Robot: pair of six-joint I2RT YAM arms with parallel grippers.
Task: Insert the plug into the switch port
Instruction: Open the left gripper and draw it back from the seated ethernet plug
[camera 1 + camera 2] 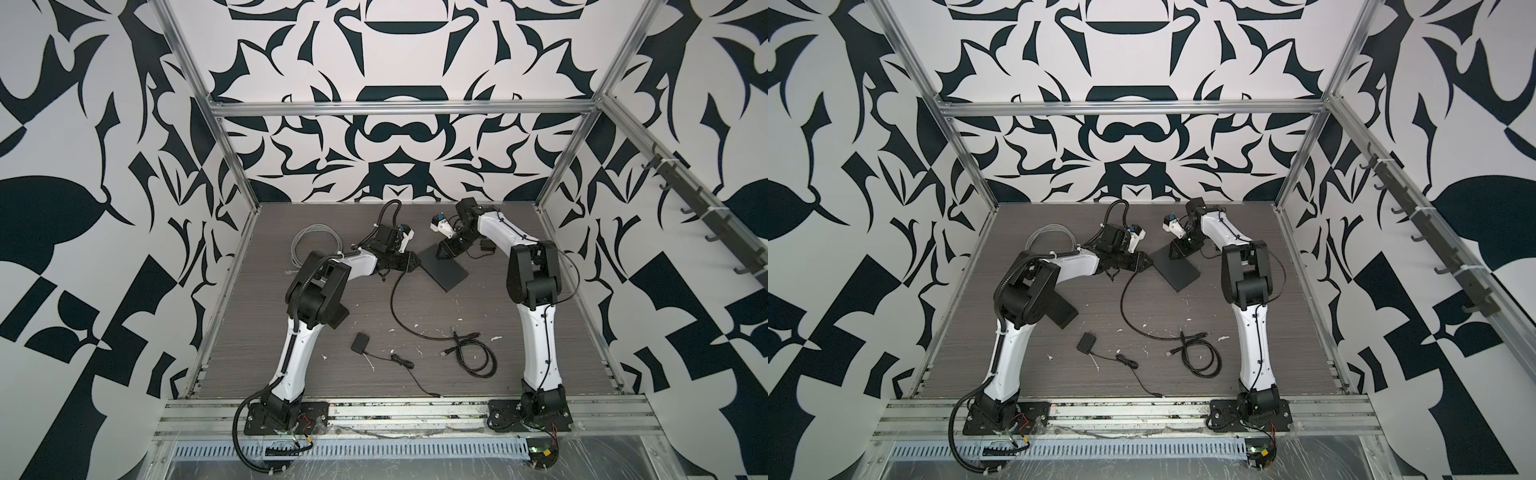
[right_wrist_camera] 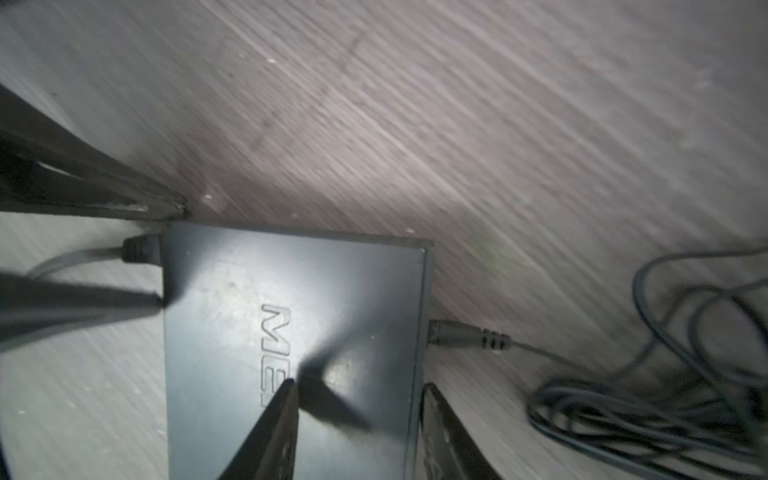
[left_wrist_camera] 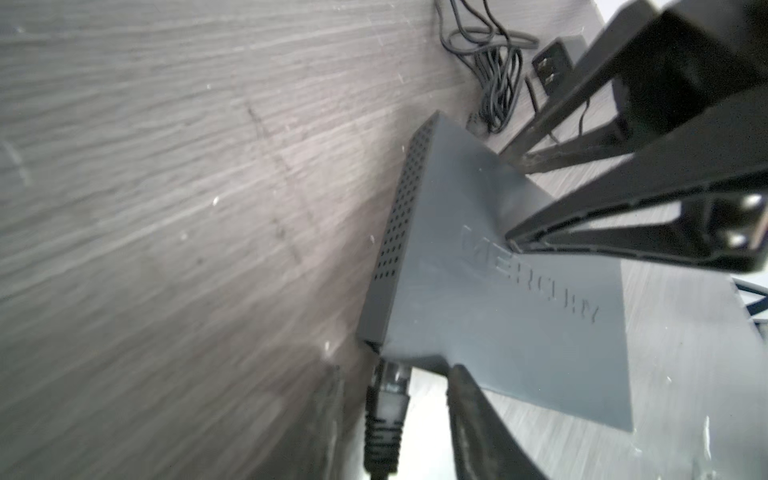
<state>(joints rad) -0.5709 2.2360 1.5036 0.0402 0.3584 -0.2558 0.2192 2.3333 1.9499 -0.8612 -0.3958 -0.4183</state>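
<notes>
The switch [image 1: 446, 274] [image 1: 1179, 274] is a flat dark box with raised lettering, lying at the back middle of the table. The plug [image 3: 384, 407] [image 2: 141, 249], with a black ribbed boot, sits in a port on the switch's [image 3: 498, 332] side. My left gripper [image 3: 392, 370] [image 1: 415, 262] is open around the plug, with a bright gap between the plug and one finger [image 3: 478, 415]. My right gripper [image 2: 359, 384] [image 1: 442, 253] is open across the switch's [image 2: 232, 332] edge. One of its fingertips [image 2: 282, 411] rests on the top, the other [image 2: 440, 428] stands beside the wall.
A thin power lead [image 2: 469, 338] enters the switch's opposite side and runs to a tangled cord [image 2: 665, 415] and adapter [image 3: 552, 66]. A grey cable coil [image 1: 313, 241] lies at the back left. A small black box [image 1: 359, 343] and a black cable loop [image 1: 473, 353] lie near the front.
</notes>
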